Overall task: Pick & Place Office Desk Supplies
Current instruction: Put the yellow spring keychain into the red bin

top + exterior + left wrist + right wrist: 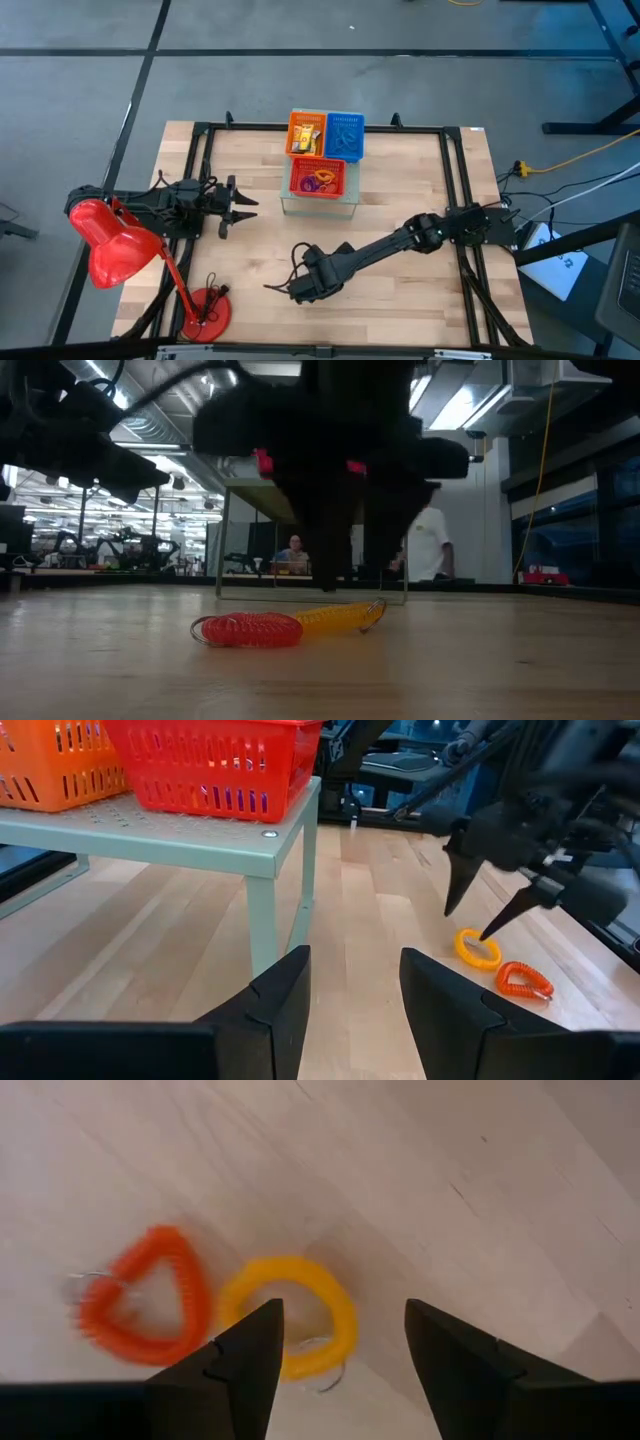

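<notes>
Right arm: stretched low across the wooden table (400, 290) from its right edge, with the right gripper (283, 289) pointing down, straight in front of the red basket (318, 178).
Right gripper state: fingers (235, 1355) about half open, holding nothing; one tip stands over the ring of the yellow coil loop (290, 1315), the other over bare wood beside it.
Left arm: lying level on the table's left side, the left gripper (243, 211) aimed toward the grey stand (250, 845) under the baskets.
Left gripper state: fingers (275, 1010) parted, empty.
Yellow coil loop: flat on the wood, directly beneath the right gripper.
Orange coil loop (145, 1295): just beside the yellow one, touching or nearly touching it, outside the fingers.
Baskets: the red one nearest the grippers, an orange basket (306, 133) and a blue basket (345, 136) behind it, all on the stand; small items lie inside the red and orange ones.
Lamp: a red desk lamp (118, 245) at the table's front left corner, beside the left arm.
Room: grey floor around the table; in the low view, a lit workshop beyond, with two people (428, 545) in it.
</notes>
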